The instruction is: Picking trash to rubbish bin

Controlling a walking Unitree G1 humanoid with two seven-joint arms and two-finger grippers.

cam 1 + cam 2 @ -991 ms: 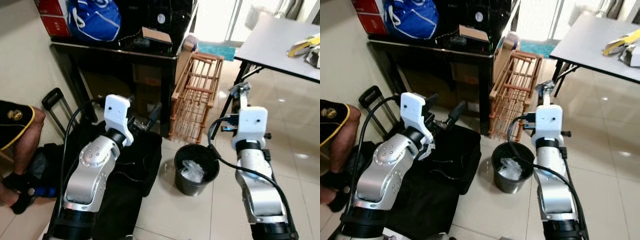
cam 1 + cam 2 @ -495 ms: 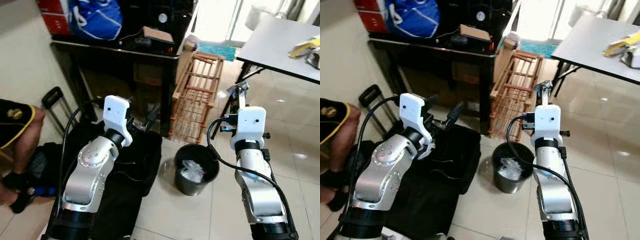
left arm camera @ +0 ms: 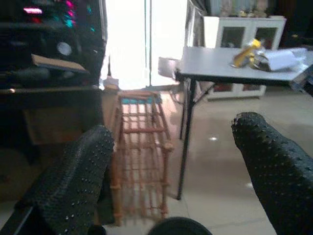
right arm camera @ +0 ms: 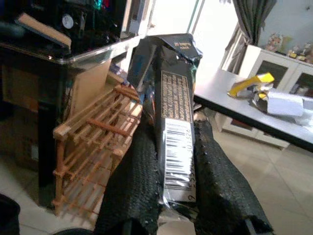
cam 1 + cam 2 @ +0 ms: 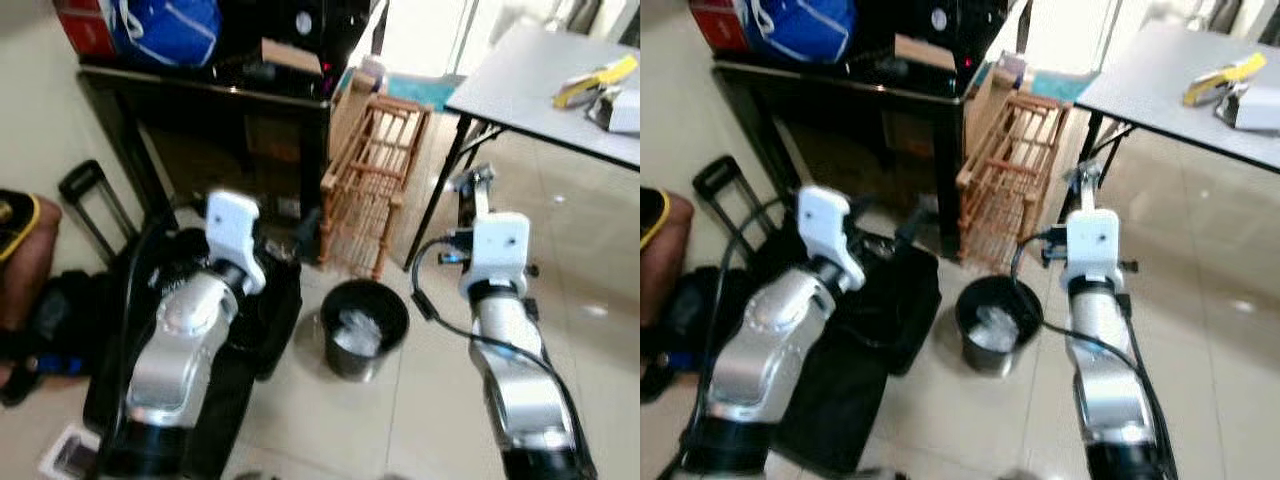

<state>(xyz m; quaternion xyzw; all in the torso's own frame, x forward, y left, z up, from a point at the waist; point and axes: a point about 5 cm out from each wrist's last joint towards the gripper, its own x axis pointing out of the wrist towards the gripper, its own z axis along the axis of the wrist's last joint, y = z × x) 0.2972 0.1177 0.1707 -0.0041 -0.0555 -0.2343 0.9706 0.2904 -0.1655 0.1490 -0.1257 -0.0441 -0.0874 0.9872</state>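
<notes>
Tiled floor (image 5: 600, 330): pale, glossy, reflective; open stretch to the robot's right of the bin.
Grey tabletop (image 5: 520, 75): flat, matte, on thin black legs, upper right; yellow and white items lie on it.
Dark cabinet (image 5: 200, 110): black, glossy top, upper left; blue bag (image 5: 165, 25) on it.
Black luggage (image 5: 230, 330): soft fabric, on the floor under the left arm.
Wooden rack (image 5: 370, 190): slatted, light brown, leaning beside the cabinet, just behind the bin.
Rubbish bin (image 5: 362, 328): round, dark, open top, crumpled clear plastic inside; stands on the floor between the two arms, free floor in front.
Right gripper (image 4: 178, 161): textured black fingers clenched on the wrapper (image 4: 168, 112), raised above and to the right of the bin, near the tabletop leg.
Wrapper: dark glossy foil pack, elongated, barcode label visible; long axis runs along the fingers, crumpled end projecting past the fingertips.
Left gripper (image 3: 171, 161): dimpled black fingers spread wide, nothing between them, pointing toward the rack.
</notes>
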